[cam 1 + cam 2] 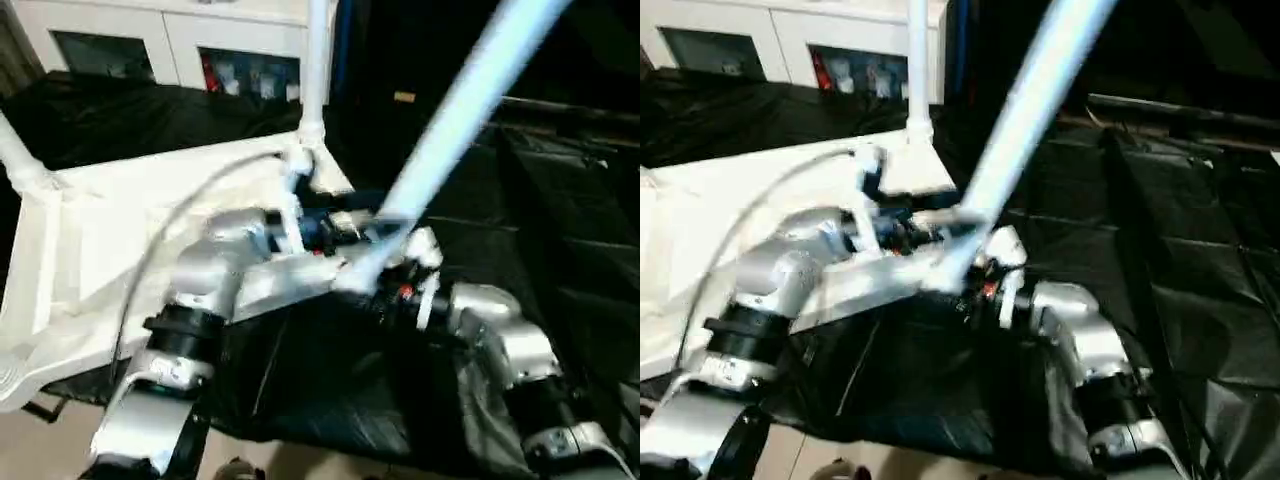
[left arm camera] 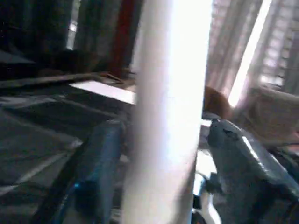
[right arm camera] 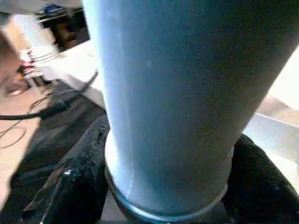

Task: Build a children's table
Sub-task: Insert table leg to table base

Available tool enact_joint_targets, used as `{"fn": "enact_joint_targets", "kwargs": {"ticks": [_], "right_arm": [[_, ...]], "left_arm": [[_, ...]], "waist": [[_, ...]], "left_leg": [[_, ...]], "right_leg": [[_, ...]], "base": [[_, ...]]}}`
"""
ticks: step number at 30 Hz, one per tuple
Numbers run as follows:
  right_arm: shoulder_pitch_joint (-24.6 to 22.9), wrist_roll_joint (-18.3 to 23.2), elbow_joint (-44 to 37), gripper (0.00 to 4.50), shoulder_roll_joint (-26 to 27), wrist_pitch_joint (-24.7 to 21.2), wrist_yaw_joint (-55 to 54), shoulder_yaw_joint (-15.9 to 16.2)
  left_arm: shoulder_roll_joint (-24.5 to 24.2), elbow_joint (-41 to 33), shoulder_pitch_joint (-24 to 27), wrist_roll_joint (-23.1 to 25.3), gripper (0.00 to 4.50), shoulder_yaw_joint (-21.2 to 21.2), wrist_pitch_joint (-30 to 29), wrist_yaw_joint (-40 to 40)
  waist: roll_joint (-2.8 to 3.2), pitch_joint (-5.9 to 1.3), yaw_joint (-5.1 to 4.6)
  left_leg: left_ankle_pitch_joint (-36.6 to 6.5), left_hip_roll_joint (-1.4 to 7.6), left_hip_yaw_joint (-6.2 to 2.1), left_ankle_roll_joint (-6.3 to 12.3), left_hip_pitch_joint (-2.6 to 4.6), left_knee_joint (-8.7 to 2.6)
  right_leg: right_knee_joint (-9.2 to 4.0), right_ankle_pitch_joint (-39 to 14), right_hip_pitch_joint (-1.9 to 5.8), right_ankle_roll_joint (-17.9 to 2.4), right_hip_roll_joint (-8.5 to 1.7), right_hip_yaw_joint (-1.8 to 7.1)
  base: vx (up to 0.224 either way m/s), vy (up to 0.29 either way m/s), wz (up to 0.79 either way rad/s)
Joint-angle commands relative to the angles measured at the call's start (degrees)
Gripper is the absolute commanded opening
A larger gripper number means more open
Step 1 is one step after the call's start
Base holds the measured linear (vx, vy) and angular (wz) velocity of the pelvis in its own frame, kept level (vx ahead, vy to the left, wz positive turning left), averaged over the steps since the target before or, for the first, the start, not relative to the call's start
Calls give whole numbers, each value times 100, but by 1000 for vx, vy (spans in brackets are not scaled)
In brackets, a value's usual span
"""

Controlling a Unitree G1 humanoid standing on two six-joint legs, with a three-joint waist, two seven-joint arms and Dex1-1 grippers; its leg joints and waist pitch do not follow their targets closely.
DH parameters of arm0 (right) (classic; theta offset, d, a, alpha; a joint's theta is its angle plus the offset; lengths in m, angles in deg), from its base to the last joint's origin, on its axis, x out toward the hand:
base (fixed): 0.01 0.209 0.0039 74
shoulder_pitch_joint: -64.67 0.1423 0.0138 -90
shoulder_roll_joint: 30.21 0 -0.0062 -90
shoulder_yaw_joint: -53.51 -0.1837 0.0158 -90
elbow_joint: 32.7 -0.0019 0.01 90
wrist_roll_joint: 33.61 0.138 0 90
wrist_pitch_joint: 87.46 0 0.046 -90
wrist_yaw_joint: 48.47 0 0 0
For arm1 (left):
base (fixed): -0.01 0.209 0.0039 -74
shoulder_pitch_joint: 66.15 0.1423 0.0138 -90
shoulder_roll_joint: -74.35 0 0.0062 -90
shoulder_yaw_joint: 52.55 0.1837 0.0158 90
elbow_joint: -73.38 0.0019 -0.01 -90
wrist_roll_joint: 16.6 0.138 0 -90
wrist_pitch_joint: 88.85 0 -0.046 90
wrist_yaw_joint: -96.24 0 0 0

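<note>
Black-covered desk [image 1: 560, 300]: two legs [image 1: 316, 70] socketed in the top [image 1: 120, 220]; right end effector [image 3: 163, 196] clamps another leg [image 1: 470, 100], left end effector [image 2: 159, 154] spread loosely around it.

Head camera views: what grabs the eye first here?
A long white tapered tubular leg slants up across the middle, its lower end down between the two silver forearms over the black sheeting. To the left lies the white plastic rectangular tabletop, underside up, with another white leg standing upright in its far corner socket.
</note>
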Motion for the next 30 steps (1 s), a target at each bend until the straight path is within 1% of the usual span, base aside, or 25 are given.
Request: {"fn": "enact_joint_targets", "kwargs": {"ticks": [1, 3, 4, 5, 6, 7, 8, 11, 13, 14, 16, 17, 18, 19, 20, 22, 23, 24, 25, 26, 27, 29, 30], "right_arm": [[-15, 71, -208, 275, -172, -133, 152, 1], [-4, 63, -234, 275, -239, -176, 214, 14], [-2, 75, -259, 275, -269, -230, 260, 32], [-3, 81, -294, 275, -303, -265, 303, 55], [-3, 81, -294, 275, -303, -265, 303, 55], [4, 88, -318, 275, -335, -301, 335, 76], [14, 89, -306, 275, -340, -303, 335, 80], [18, 89, -349, 275, -346, -349, 324, 102], [8, 103, -424, 275, -354, -409, 323, 107], [-8, 120, -489, 275, -368, -458, 332, 107], [-21, 135, -560, 275, -385, -510, 340, 108], [-28, 142, -581, 275, -392, -527, 349, 105], [-28, 142, -581, 275, -392, -527, 349, 105], [-40, 147, -613, 275, -407, -543, 349, 98], [-55, 161, -655, 275, -429, -566, 357, 92], [-83, 165, -726, 275, -453, -585, 347, 100], [-90, 142, -748, 275, -461, -571, 314, 108], [-93, 121, -750, 275, -465, -552, 290, 111], [-98, 107, -762, 275, -473, -547, 265, 113], [-98, 93, -798, 275, -468, -546, 152, 89], [-97, 134, -818, 275, -471, -589, 154, 64], [-60, 200, -807, 345, -436, -618, 22, -63], [-31, 227, -783, 345, -405, -626, -65, -129]], "left_arm": [[-125, -161, 80, 70, 320, 155, -119, -118], [-155, -164, 96, 120, 320, 226, -156, -103], [-150, -145, 97, 171, 320, 232, -93, -47], [-131, -144, 101, 171, 320, 211, -78, -28], [-131, -144, 101, 171, 320, 211, -78, -28], [-79, -145, 95, 133, 302, 113, -51, 58], [-49, -148, 86, 78, 284, 43, -64, 124], [-33, -293, 135, -155, 281, -51, -258, 131], [-40, -383, 173, -253, 257, -63, -339, 134], [-27, -420, 189, -321, 242, -94, -389, 139], [-7, -437, 196, -383, 237, -145, -425, 167], [9, -410, 184, -380, 225, -175, -401, 195], [9, -410, 184, -380, 225, -175, -401, 195], [25, -362, 153, -380, 211, -218, -389, 247], [42, -312, 120, -370, 203, -259, -365, 303], [59, -269, 94, -393, 196, -327, -373, 370], [64, -267, 89, -408, 194, -353, -395, 439], [69, -276, 96, -428, 194, -367, -401, 459], [71, -299, 107, -450, 194, -374, -414, 482], [85, -364, 129, -464, 193, -423, -474, 684], [103, -394, 136, -479, 193, -455, -488, 766], [161, -408, 126, -485, 193, -566, -487, 1007], [184, -418, 122, -501, 193, -624, -475, 1090]], "waist": [[-41, -432, 18], [-68, -428, 20], [-59, -431, 25], [-71, -435, 32], [-65, -438, 35], [-93, -434, 30], [-97, -442, 33], [-98, -447, 37], [-96, -451, 38], [-66, -446, 39], [-78, -451, 37], [-75, -453, 40], [-70, -448, 36], [-89, -448, 31], [-85, -446, 30], [-83, -447, 29], [-111, -447, 26], [-103, -445, 28], [-105, -449, 24], [-79, -451, 19], [-94, -450, 13], [-108, -457, 15], [-102, -455, 14]], "left_leg": [[-588, 152, -39, 371, 86, -350], [-588, 142, -39, 358, 77, -350], [-595, 141, -39, 345, 83, -345], [-561, 141, -43, 341, 82, -344], [-547, 140, -40, 341, 82, -339], [-516, 137, -41, 349, 74, -340], [-457, 137, -43, 379, 72, -330], [-407, 130, -42, 407, 70, -322], [-393, 133, -39, 417, 76, -318], [-381, 133, -42, 431, 72, -316], [-385, 132, -42, 433, 74, -313], [-398, 131, -38, 435, 83, -311], [-431, 129, -40, 414, 79, -313], [-449, 131, -36, 406, 84, -314], [-482, 130, -42, 389, 80, -315], [-496, 128, -45, 362, 82, -314], [-481, 126, -44, 362, 79, -313], [-494, 127, -44, 362, 83, -312], [-483, 123, -45, 360, 77, -310], [-456, 122, -46, 349, 79, -305], [-456, 117, -45, 351, 75, -302], [-439, 116, -45, 370, 77, -297], [-441, 118, -48, 372, 73, -295]], "right_leg": [[-295, -172, 324, -1552, -315, 191], [-297, -223, 328, -1515, -316, 192], [-301, -279, 323, -1499, -322, 196], [-298, -288, 329, -1489, -330, 197], [-297, -270, 326, -1495, -331, 198], [-294, -236, 331, -1496, -325, 196], [-277, -133, 332, -1523, -334, 196], [-268, -60, 336, -1543, -332, 192], [-258, -19, 333, -1575, -328, 192], [-253, 5, 335, -1576, -318, 191], [-253, 23, 340, -1562, -313, 189], [-260, 9, 332, -1564, -312, 189], [-266, -50, 332, -1556, -309, 188], [-272, -76, 331, -1550, -309, 189], [-272, -127, 335, -1536, -311, 190], [-279, -181, 337, -1504, -316, 194], [-274, -178, 342, -1493, -317, 196], [-280, -223, 331, -1489, -321, 197], [-274, -220, 337, -1484, -320, 197], [-274, -159, 333, -1476, -313, 201], [-273, -139, 336, -1481, -310, 200], [-266, -99, 342, -1503, -315, 201], [-266, -94, 339, -1509, -315, 201]], "base": [[0, 0, 0], [0, 0, 0], [0, 0, 0], [0, 0, 0], [0, 0, 0], [0, 0, 0], [0, 0, 0], [0, 0, 0], [0, 0, 0], [0, 0, 0], [0, 0, 0], [0, 0, 0], [0, 0, 0], [0, 0, 0], [0, 0, 0], [0, 0, 0], [0, 0, 0], [0, 0, 0], [0, 0, 0], [0, 0, 0], [0, 0, 0], [0, 0, 0], [0, 0, 0]]}}
